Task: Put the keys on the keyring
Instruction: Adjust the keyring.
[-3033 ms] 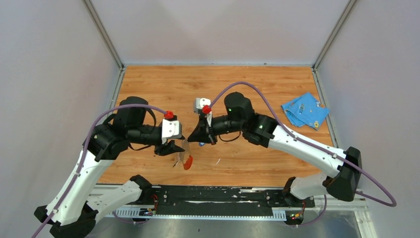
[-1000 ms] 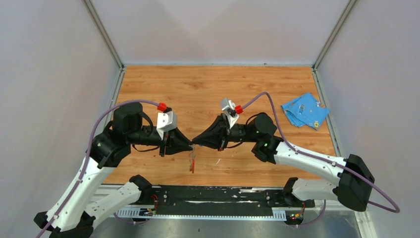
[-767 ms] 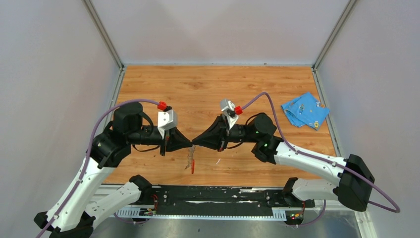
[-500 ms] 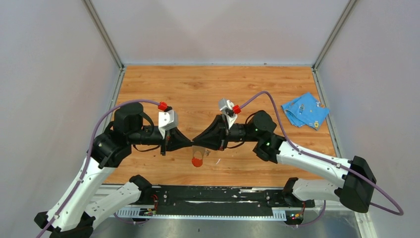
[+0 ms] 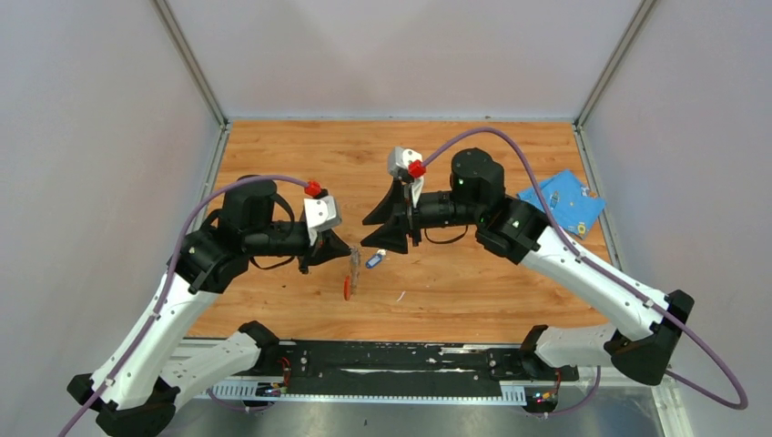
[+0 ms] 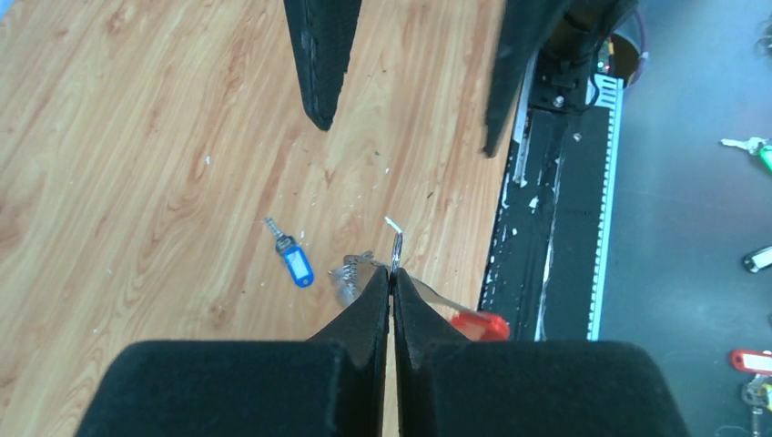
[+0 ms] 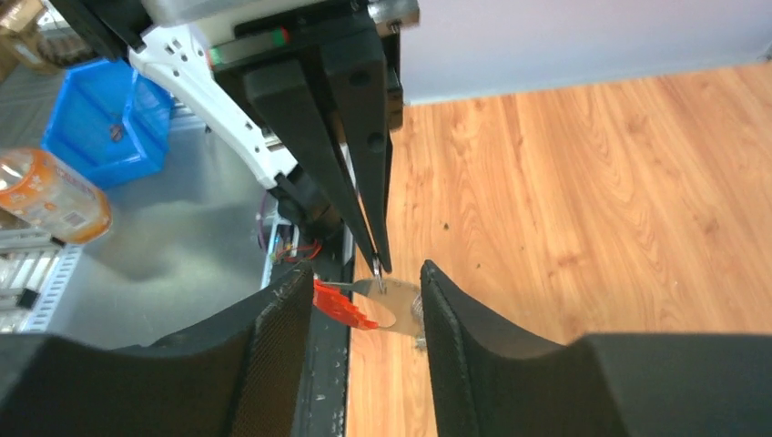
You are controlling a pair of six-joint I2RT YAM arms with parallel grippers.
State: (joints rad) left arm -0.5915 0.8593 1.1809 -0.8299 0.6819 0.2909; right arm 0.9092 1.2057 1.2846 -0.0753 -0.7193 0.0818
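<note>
**1. Left gripper** (image 5: 350, 257): black fingers (image 6: 369, 305) pressed fully together, pinching the keyring by its ring. A second ago its tips met the other gripper's tips. Now it stands alone.

**2. Keyring** (image 5: 349, 278): short curved strap fob, part red and part silvery grey, with a small metal ring (image 6: 396, 244). It hangs from the left gripper's tips above the wooden table (image 5: 300, 155), its red end (image 6: 480, 325) lowest, toward 6 o'clock in the top view. Half a second ago the red end hung between 5 and 6 o'clock. A small silvery piece (image 6: 348, 269) sits beside the ring; what it is cannot be told.

**3. Right gripper** (image 5: 364, 234): black fingers (image 7: 273, 355) well apart, nothing between them. A second ago it was closed and tip to tip with the left gripper. It has since drawn back to 1 o'clock of those tips and is clear of the keyring.

**4. Blue-headed key** (image 5: 374, 259): tiny, with a silver blade and a blue plastic head. It lies flat on the table at 3 o'clock of the left gripper's tips, near them. It did not show on the boards a second ago.

**5. Blue cloth** (image 5: 560, 202): crumpled, at the table's 3 o'clock edge, well apart from both grippers. It has not moved.
</note>
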